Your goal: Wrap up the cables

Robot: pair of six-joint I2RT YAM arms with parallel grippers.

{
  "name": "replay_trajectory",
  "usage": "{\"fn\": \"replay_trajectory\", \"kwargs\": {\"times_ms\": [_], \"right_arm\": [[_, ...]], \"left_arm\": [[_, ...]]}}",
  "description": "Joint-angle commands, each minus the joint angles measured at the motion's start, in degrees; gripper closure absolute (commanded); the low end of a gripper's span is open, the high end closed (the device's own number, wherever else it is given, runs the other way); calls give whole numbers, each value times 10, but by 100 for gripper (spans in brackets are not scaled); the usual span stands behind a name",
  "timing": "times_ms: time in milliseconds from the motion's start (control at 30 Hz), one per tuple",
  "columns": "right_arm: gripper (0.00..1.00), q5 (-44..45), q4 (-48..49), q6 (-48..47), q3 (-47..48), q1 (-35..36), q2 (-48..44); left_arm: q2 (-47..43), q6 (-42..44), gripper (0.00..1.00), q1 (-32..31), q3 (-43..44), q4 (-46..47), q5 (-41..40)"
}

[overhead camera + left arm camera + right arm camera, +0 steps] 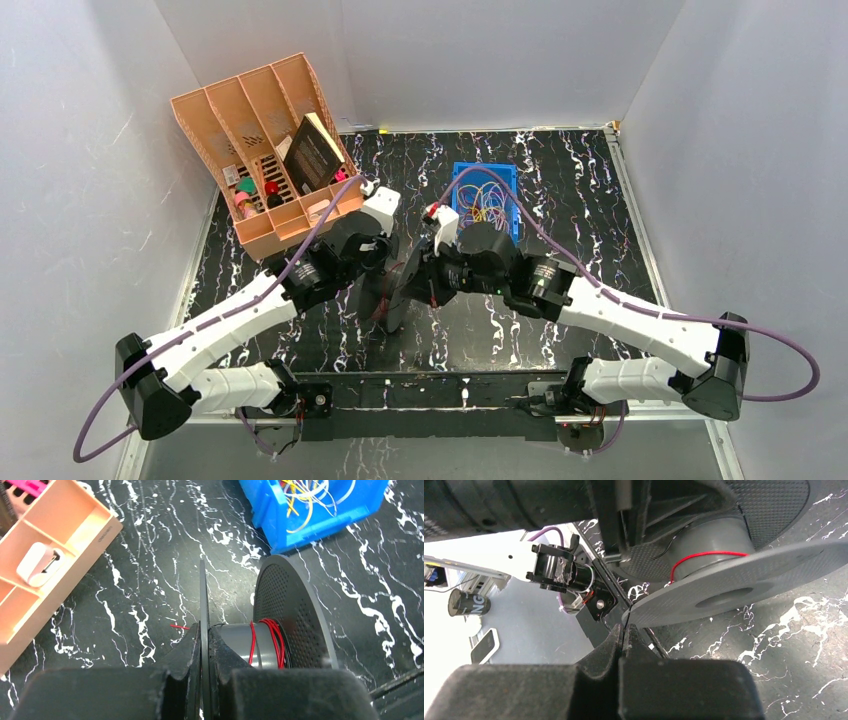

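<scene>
A dark spool (pixel 388 297) is held up above the table's middle, between both grippers. In the left wrist view my left gripper (pixel 203 630) is shut on the spool's thin flange (pixel 203 590). Red cable (pixel 274 639) is wound round the grey hub, beside the perforated flange (pixel 295 605), and a loose red end (pixel 179 627) sticks out past the thin flange. In the right wrist view my right gripper (pixel 624 628) is shut on a thin dark cable (pixel 627 616) that runs up towards the spool (pixel 734 587), whose hub carries a red turn (pixel 704 555). More loose cables (pixel 486 200) lie in the blue bin.
A blue bin (pixel 462 176) stands behind the spool and shows in the left wrist view (pixel 280 530). An orange divided organiser (pixel 215 110) with a dark book and small items leans at the back left. White walls close in the table.
</scene>
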Motion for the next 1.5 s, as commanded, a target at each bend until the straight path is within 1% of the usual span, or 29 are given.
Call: {"fn": "replay_trajectory", "kwargs": {"times_ms": [0, 67, 167, 300, 400, 533, 733, 833, 1033, 1367, 1467], "right_arm": [[100, -118, -7, -24, 65, -48, -3], [100, -149, -27, -38, 76, -62, 4], [100, -171, -62, -64, 95, -72, 14], [100, -181, -124, -104, 125, -86, 31], [100, -180, -148, -134, 127, -98, 31], [100, -157, -173, -171, 128, -109, 24], [100, -128, -175, -227, 125, -118, 0], [100, -129, -187, -261, 130, -125, -4], [100, -134, -245, -337, 143, -130, -4], [100, -77, -214, -416, 88, -129, -46], [100, -68, -199, -427, 61, -130, -54]], "left_arm": [[-23, 92, 100, 3, -13, -16, 44], [-27, 111, 100, 3, -17, -22, 68], [-33, 138, 100, 2, -28, -27, 103], [-47, 164, 100, 2, -40, -34, 133], [-59, 175, 100, 1, -46, -38, 156], [-65, 190, 100, 1, -53, -47, 192], [-71, 210, 100, 1, -65, -57, 251], [-75, 218, 100, 0, -72, -57, 268], [-81, 232, 100, -1, -78, -59, 286], [-83, 240, 100, -5, -77, -61, 311], [-91, 239, 100, -5, -77, -60, 317]]}}
